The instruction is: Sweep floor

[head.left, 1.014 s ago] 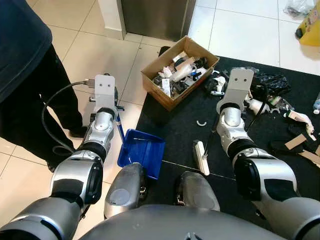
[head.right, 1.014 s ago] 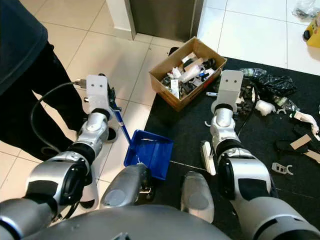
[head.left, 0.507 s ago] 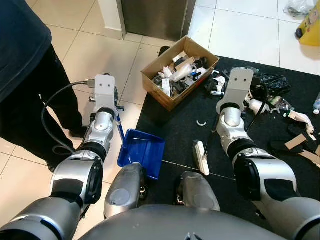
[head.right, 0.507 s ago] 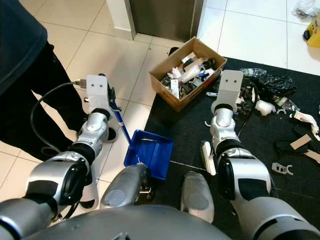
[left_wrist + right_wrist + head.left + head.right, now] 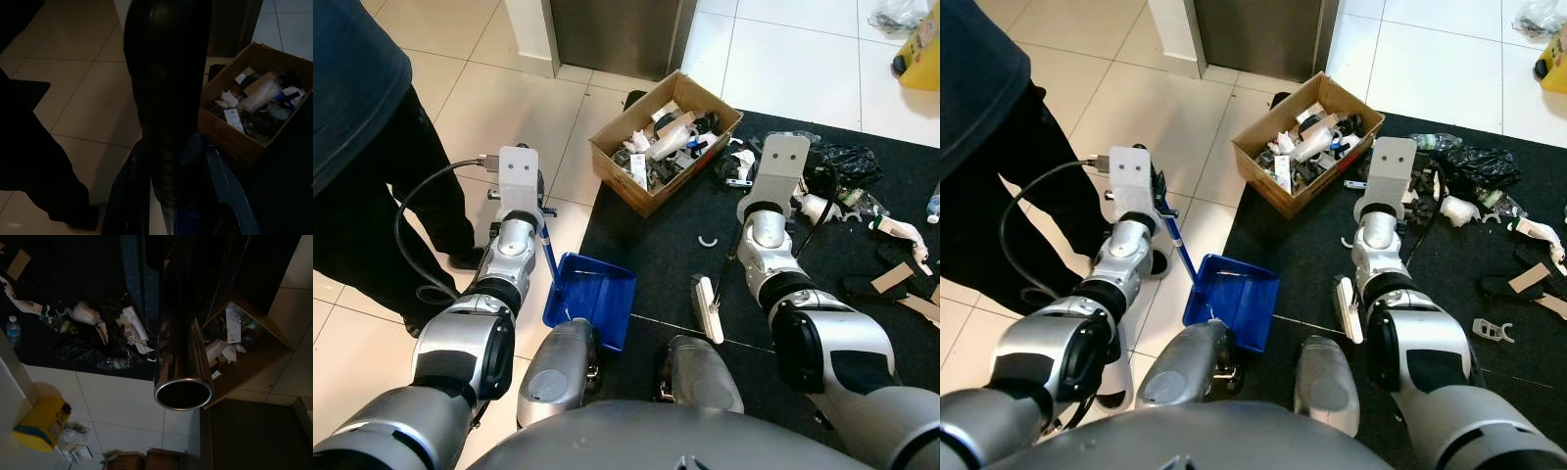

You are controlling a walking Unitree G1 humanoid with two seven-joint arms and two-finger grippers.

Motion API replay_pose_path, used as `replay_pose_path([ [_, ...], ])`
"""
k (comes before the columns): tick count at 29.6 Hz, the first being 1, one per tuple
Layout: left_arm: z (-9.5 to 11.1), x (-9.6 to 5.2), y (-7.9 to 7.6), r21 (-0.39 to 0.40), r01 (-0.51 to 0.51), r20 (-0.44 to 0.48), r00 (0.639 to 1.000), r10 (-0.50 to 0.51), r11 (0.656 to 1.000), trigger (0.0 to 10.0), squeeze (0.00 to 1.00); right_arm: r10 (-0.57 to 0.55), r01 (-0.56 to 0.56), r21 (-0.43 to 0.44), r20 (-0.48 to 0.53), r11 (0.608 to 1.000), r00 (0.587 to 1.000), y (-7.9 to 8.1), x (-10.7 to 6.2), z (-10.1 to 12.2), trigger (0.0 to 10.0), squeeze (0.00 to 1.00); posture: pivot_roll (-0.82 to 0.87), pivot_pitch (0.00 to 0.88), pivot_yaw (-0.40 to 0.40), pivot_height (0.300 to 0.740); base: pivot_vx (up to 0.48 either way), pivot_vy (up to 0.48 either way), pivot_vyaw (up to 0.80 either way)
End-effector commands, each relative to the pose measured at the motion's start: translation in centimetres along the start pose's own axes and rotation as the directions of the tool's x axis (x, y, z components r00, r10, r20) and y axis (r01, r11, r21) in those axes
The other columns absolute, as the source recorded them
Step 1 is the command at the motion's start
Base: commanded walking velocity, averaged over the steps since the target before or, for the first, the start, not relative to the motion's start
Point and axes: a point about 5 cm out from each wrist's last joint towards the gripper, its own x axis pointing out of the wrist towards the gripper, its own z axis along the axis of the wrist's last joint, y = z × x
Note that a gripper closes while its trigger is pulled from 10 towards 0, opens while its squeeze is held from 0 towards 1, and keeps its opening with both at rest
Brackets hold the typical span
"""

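Just ahead of our feet, we are holding the blue dustpan (image 5: 590,300) on the edge of the black mat (image 5: 656,245), its mouth facing the mat and its blue handle rising back to our left gripper (image 5: 540,211). In the left wrist view a dark handle (image 5: 166,98) is running along the fingers, so we judge them clamped on it, though the fingers themselves are hidden. Beside the pan, to the right, the brush head (image 5: 708,307) is resting on the mat, its pole (image 5: 182,357) climbing to our right gripper (image 5: 783,201); whether those fingers are clenched we cannot tell. Farther out, scraps (image 5: 847,201) are lying right of the brush, and the cardboard box (image 5: 666,139) of litter is standing beyond.
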Motion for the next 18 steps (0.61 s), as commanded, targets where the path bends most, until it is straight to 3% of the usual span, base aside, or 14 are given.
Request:
replay_pose_path([
  [1,-1.05,-0.31,0.65,0.093,0.002,-0.054,0.999,0.003,0.996,10.0,0.00,-0.011,0.005,-0.064,-0.093,0.998,0.996,-0.73,-0.61,-1.99,10.0,0.00,0.09,0.000,0.029,0.740,0.000,0.000,0.00],
  [18,-1.01,-0.28,0.67,0.094,0.002,-0.054,0.999,0.003,0.996,10.0,0.00,-0.013,0.007,-0.065,-0.093,0.998,0.996,-0.73,-0.59,-1.98,10.0,0.00,0.09,0.000,0.028,0.740,0.000,0.000,0.00],
])
